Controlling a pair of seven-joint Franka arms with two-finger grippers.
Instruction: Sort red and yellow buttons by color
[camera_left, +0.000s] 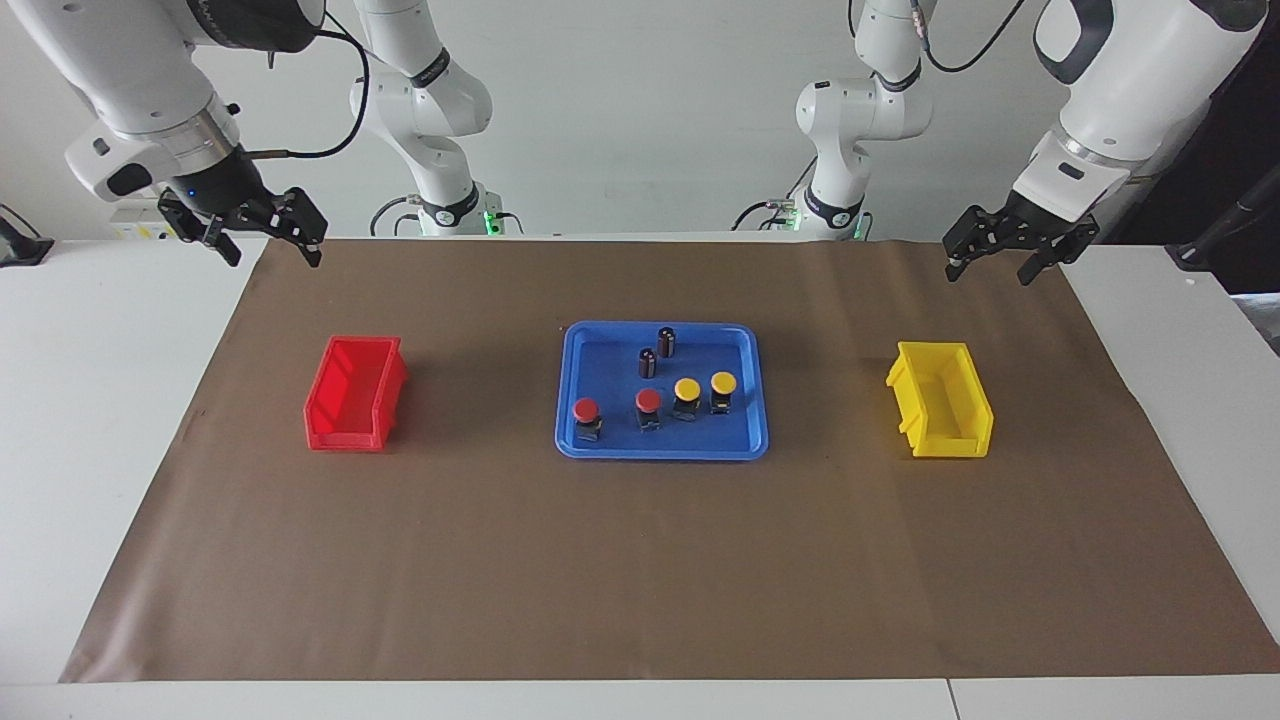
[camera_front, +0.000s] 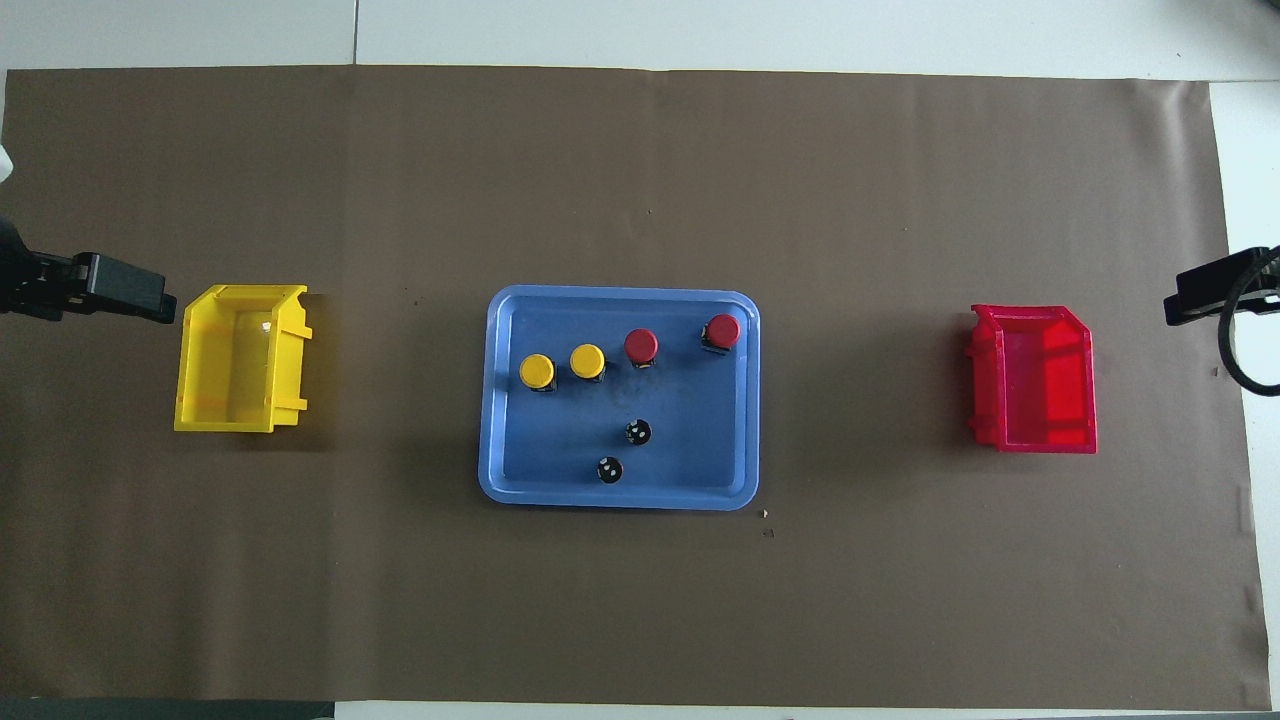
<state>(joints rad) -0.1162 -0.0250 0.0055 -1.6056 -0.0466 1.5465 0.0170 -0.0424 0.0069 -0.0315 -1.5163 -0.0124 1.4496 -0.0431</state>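
Note:
Four buttons stand in a row in the blue tray (camera_left: 660, 452) at mid-table. The two red buttons (camera_left: 586, 410) (camera_left: 648, 401) are toward the right arm's end. The two yellow buttons (camera_left: 687, 388) (camera_left: 723, 382) are toward the left arm's end. From overhead the same row shows as red caps (camera_front: 723, 330) (camera_front: 641, 345) and yellow caps (camera_front: 587, 361) (camera_front: 537, 371). My right gripper (camera_left: 273, 258) hangs open and holds nothing over the brown mat's side by the red bin. My left gripper (camera_left: 988, 272) hangs open and holds nothing over the mat's other side by the yellow bin.
A red bin (camera_left: 355, 395) sits on the mat toward the right arm's end, and a yellow bin (camera_left: 940, 400) toward the left arm's end. Two dark cylinders (camera_left: 648, 362) (camera_left: 667, 342) stand in the tray, nearer to the robots than the buttons.

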